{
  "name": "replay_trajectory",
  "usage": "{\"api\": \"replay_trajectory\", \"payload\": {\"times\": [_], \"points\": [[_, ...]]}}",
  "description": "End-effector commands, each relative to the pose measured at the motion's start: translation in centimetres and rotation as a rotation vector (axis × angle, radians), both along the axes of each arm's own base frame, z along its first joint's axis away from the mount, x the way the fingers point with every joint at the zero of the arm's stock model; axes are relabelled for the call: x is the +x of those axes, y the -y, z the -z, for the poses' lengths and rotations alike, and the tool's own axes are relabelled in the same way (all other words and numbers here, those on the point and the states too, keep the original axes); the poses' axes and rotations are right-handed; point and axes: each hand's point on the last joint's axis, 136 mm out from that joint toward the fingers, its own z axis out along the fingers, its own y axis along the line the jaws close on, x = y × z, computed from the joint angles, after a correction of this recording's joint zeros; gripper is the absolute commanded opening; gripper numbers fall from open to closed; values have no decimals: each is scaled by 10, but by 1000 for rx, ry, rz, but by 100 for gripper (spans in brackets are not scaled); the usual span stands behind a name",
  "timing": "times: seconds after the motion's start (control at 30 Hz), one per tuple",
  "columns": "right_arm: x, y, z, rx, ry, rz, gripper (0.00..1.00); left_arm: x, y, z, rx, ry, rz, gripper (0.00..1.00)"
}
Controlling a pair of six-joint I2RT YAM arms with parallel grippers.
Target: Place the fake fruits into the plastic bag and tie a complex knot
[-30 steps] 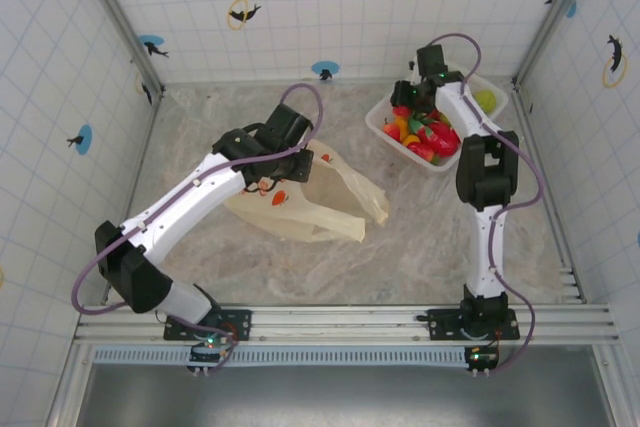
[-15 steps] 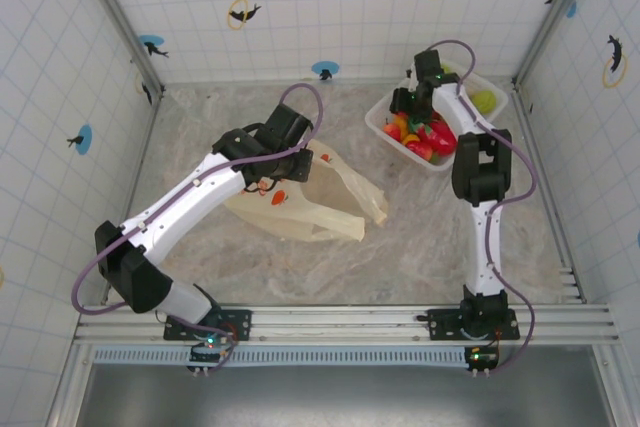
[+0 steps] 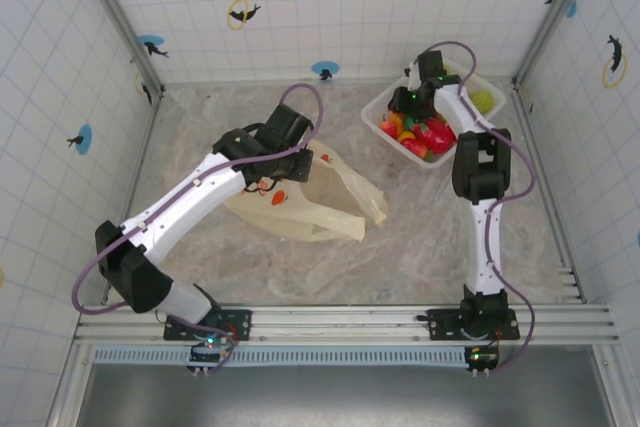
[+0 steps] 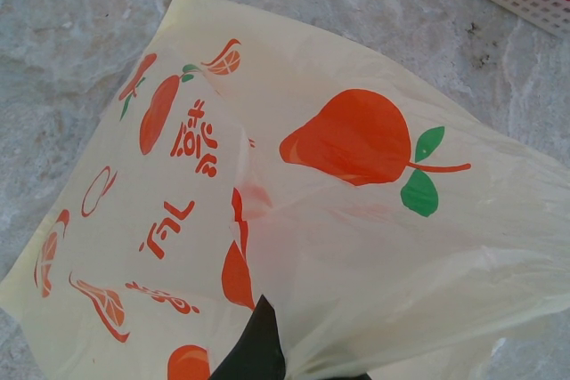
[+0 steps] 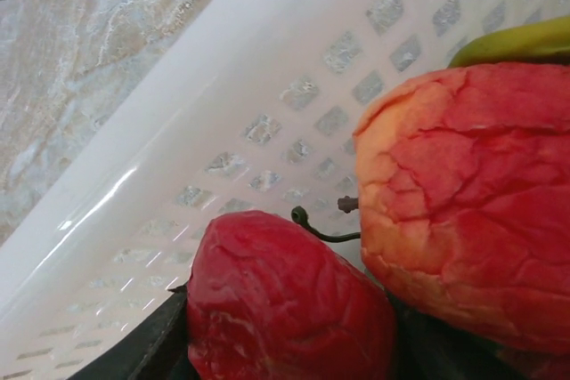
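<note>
Your right gripper (image 3: 409, 110) is reaching into the basket (image 3: 373, 120), its fingers flanking a red fruit (image 5: 285, 309) among the fake fruits (image 3: 432, 135) piled inside. They are squeezing it. Left of the basket, your left gripper (image 3: 304, 162) is pinching the plastic bag (image 3: 332, 204).

Reaches the left arm from lower left to centre, left gripper (image 3: 302, 161) pinching the plastic bag (image 4: 356, 246); stretches the right arm to upper right, right gripper (image 3: 404, 107) pointing down.
</note>
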Motion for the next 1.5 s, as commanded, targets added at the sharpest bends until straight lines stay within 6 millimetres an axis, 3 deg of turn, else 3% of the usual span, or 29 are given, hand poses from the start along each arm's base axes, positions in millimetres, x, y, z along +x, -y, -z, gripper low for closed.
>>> {"api": "replay_trajectory", "payload": {"times": [0.0, 0.37, 0.57, 0.8, 0.97, 1.23, 1.37, 1.47], "points": [[4, -5, -13, 4, 59, -19, 45, 3, 0, -5, 8, 4, 13, 0], [-21, 22, -77, 8, 212, 54, 42, 6, 11, -11, -44, 8, 25, 0], [-51, 32, -110, 14, 292, 79, 42, 7, 17, -14, -68, 0, 38, 0], [-101, 35, -158, 62, 410, 90, 41, 11, 22, -12, -79, -7, 39, 0], [-158, 19, -188, 97, 461, 14, 42, 13, 25, -9, -81, -15, 49, 0], [-280, -33, -222, 198, 551, -185, 42, 12, 27, -6, -84, -24, 61, 0], [-324, -61, -223, 232, 570, -271, 42, 11, 27, -7, -91, -23, 61, 0], [-338, -80, -215, 233, 582, -292, 42, 10, 29, -9, -108, -25, 66, 0]]}}
